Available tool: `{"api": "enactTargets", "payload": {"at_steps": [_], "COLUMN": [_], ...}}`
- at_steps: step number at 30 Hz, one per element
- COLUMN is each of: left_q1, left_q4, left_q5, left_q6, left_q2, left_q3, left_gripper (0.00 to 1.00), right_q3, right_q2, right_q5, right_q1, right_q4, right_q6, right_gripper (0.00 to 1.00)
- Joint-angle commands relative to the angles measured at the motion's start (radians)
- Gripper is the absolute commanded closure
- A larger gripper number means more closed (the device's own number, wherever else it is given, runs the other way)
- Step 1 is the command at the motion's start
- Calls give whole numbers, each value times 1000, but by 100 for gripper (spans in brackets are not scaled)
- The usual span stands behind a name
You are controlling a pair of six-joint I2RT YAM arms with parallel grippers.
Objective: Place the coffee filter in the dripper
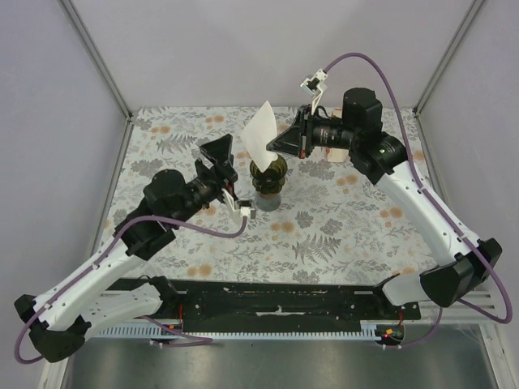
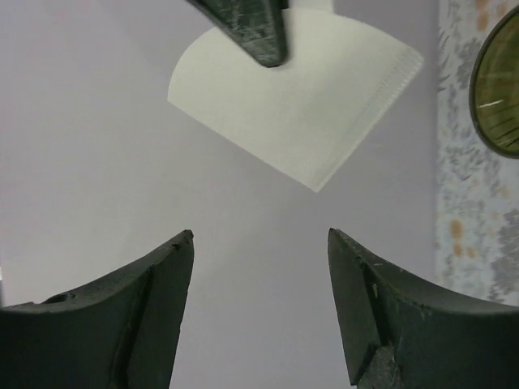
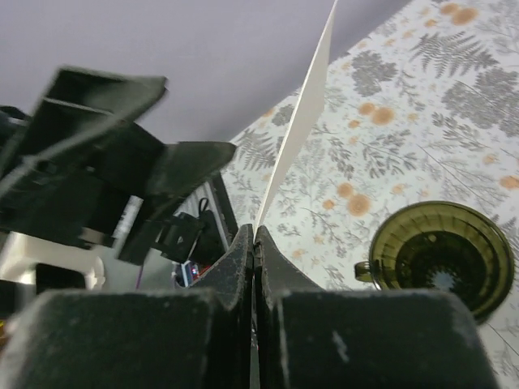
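Note:
The coffee filter [image 1: 261,132] is a flat white paper fan. My right gripper [image 1: 280,144] is shut on its lower edge and holds it in the air, just above and behind the dripper [image 1: 268,170]. The dripper is dark olive green, upright on a grey cylinder [image 1: 267,198]. In the right wrist view the filter [image 3: 304,113] stands edge-on from my shut jaws, with the dripper [image 3: 442,259] at the lower right. My left gripper [image 1: 225,154] is open and empty, left of the filter. In the left wrist view the filter [image 2: 312,105] hangs ahead of its fingers [image 2: 162,292].
The table has a floral cloth [image 1: 340,227]. Grey walls stand at the back and both sides. A black rail [image 1: 276,304] runs along the near edge between the arm bases.

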Motion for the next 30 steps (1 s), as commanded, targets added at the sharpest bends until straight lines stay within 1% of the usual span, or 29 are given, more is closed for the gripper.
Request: {"api": "enactTargets", "payload": {"at_steps": [1,4,6,8,10,12,15,17,19,22,25,28,30], "left_q1": [-5,-6,-8,-3,-5,-3,0,0,0,0,-2,-2,-2], "left_q4": [-377,-503,-564,-635,-699,-756,-817,-843,-892,-936,-937,-939,-939], "left_q5": [-9,45,48,100,147,184,252,333,426,525,608,660,701], "left_q6": [-462,-714,-897,-1056,-1185,-1274,-1335,-1312,-1267,-1276,-1292,-1305,-1312], "left_q2": [73,142,205,271,335,403,470,478,486,510,540,563,569], "left_q3": [249,368,471,590,710,830,967,978,969,978,1022,1068,1073], "left_gripper": [27,25,22,20,18,17,16,15,14,14,15,22,27], "right_q3": [83,97,102,102,93,91,77,62,62,74,90,99,106], "right_q2": [-23,-20,-23,-38,-60,-90,-156,-199,-221,-232,-221,-210,-203], "right_q5": [147,118,100,74,-9,-77,-121,-150,-221,-262,-281,-261,-247], "right_q1": [4,7,9,12,20,21,21,21,21,21,23,21,21], "right_q4": [-148,-153,-159,-166,-176,-223,-343,-377,-397,-406,-421,-421,-418], "right_q6": [-112,-107,-112,-130,-193,-294,-485,-561,-607,-635,-655,-655,-653], "right_gripper": [100,100,100,100,100,100,100,100,100,100,100,100,100]}}
